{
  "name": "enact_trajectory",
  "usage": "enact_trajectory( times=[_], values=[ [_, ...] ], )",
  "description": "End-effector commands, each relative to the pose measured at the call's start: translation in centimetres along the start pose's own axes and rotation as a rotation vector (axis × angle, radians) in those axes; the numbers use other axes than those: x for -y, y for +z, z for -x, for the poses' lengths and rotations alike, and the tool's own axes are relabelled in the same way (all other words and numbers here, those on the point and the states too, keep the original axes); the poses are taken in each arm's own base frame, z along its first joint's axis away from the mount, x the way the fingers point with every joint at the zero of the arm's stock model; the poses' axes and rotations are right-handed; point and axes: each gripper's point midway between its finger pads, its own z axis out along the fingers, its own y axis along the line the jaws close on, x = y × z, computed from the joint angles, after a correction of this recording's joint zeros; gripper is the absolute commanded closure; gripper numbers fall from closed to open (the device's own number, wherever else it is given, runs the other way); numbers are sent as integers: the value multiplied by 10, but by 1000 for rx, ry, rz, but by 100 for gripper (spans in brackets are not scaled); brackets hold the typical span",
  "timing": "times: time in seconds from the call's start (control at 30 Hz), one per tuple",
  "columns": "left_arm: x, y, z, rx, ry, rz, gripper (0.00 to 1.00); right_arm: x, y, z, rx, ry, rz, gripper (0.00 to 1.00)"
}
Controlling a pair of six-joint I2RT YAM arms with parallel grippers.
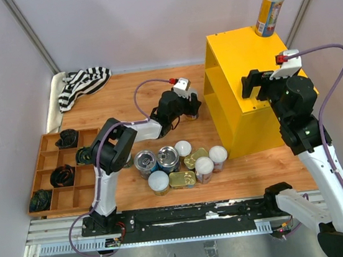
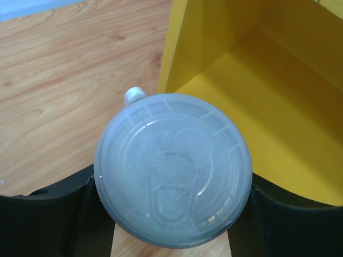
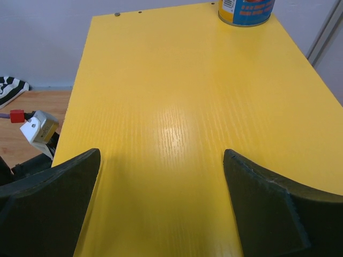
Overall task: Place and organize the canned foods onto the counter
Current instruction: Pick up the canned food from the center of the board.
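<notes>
My left gripper (image 1: 187, 106) (image 2: 172, 184) is shut on a white-lidded can (image 2: 172, 166), its black fingers (image 2: 59, 214) pressed against both sides of the lid. It holds this can standing on the wooden table, just in front of the open lower shelf of the yellow counter (image 1: 238, 57) (image 2: 257, 107). My right gripper (image 1: 252, 84) (image 3: 161, 176) hangs open and empty above the counter top (image 3: 182, 96). A tall yellow can (image 1: 270, 11) (image 3: 246, 9) stands at the top's far corner. Several more cans (image 1: 179, 162) are clustered on the table near the front edge.
A brown wooden compartment tray (image 1: 41, 162) with small dark lumps lies at the left. A black-and-white striped cloth (image 1: 81, 83) is bunched at the far left corner. Grey walls close off the back and both sides.
</notes>
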Motion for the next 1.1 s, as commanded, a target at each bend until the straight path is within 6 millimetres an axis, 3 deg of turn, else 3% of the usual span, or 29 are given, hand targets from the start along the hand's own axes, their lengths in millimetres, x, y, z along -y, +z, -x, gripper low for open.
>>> enact_trajectory(
  times=[0.0,0.23,0.47,0.8,0.97,1.0,1.07],
  values=[
    [8,8,-19,-88,27,-52,99,2,-3,-5,-9,-17,-11,2],
    [6,-9,9,-49,113,-35,100,2,-5,-2,-3,-13,-12,2],
    [12,-36,69,10,177,-38,99,2,-6,0,2,-8,-14,2],
    [30,-90,189,88,198,-25,99,0,-13,8,19,12,-2,2],
    [44,-109,260,88,206,-27,100,-3,-19,17,40,31,15,2],
    [50,-117,288,127,202,-34,100,-3,-20,19,43,33,19,2],
    [57,-127,322,173,190,-33,99,-3,-23,22,51,38,20,2]
  ],
)
